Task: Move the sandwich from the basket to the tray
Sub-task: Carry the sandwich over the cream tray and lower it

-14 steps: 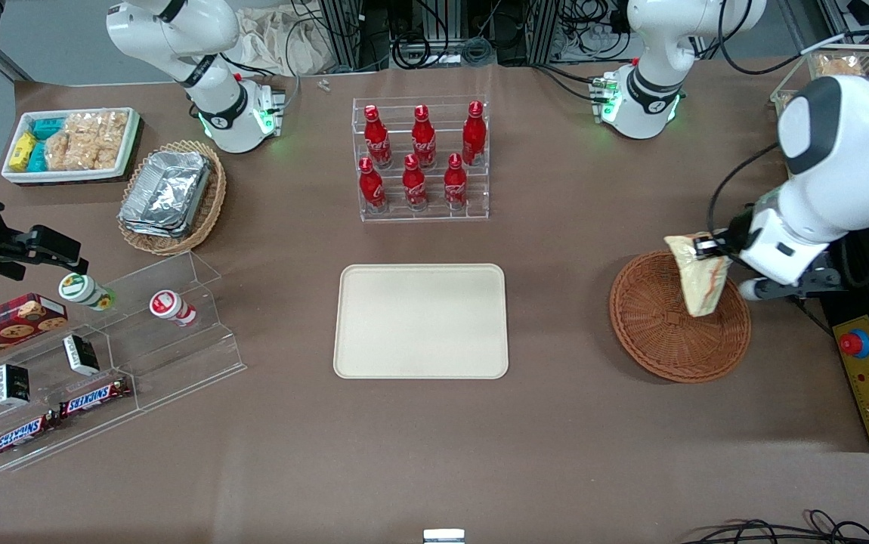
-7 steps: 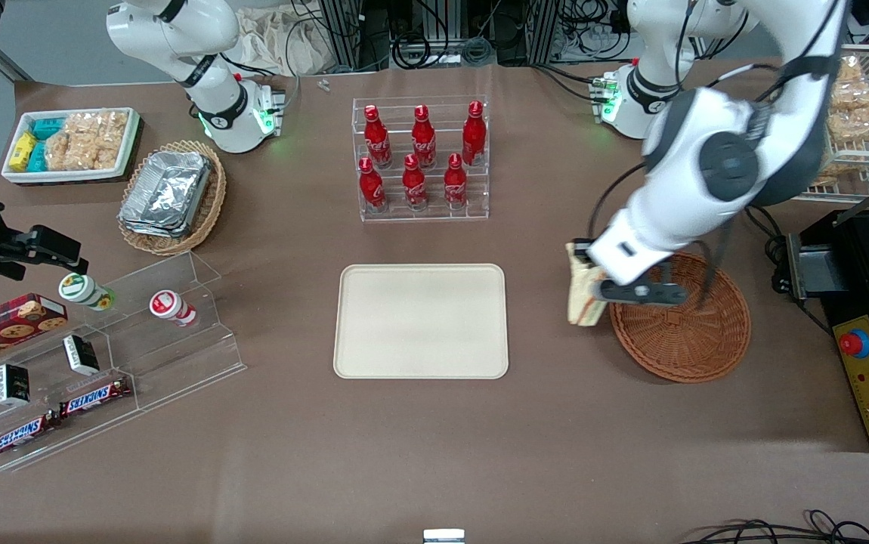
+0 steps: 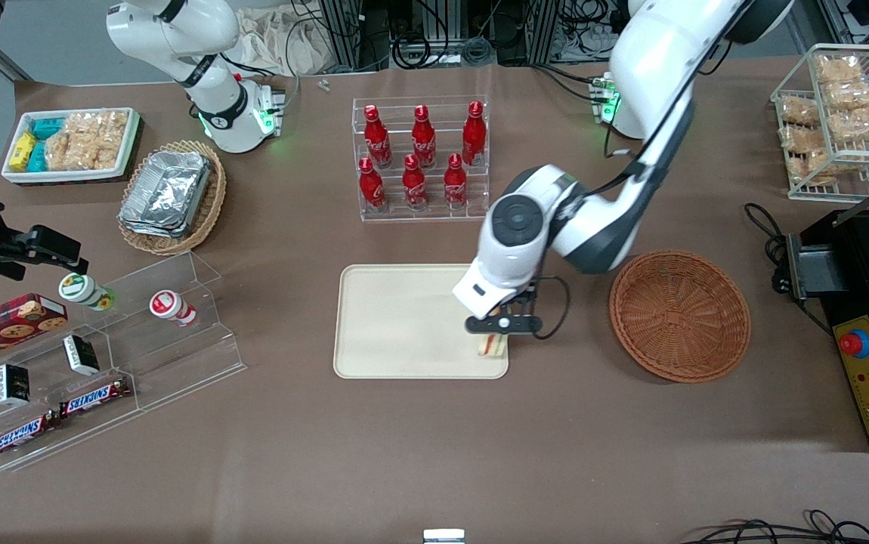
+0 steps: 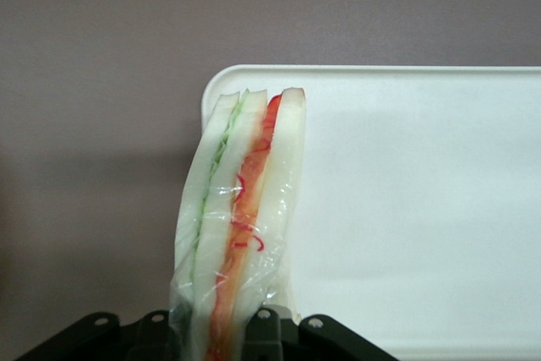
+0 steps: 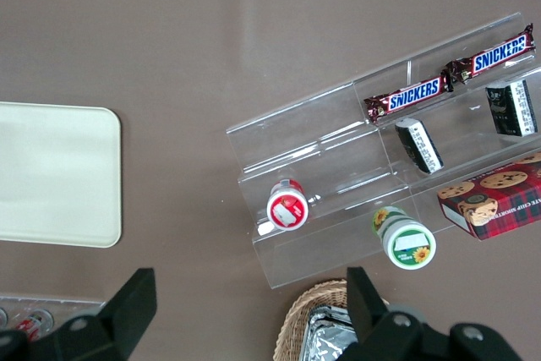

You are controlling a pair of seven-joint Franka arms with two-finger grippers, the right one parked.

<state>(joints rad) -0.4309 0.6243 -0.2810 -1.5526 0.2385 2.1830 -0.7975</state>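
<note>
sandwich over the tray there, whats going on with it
The left arm's gripper is shut on the wrapped sandwich and holds it over the corner of the cream tray nearest the wicker basket. The basket holds nothing now. The sandwich is not yet released; whether it touches the tray cannot be told.

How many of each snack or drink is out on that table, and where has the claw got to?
Red bottles: 6
Snickers bars: 2
Round tubs: 2
Sandwich: 1, held in the gripper above the tray
Total: 11
</note>
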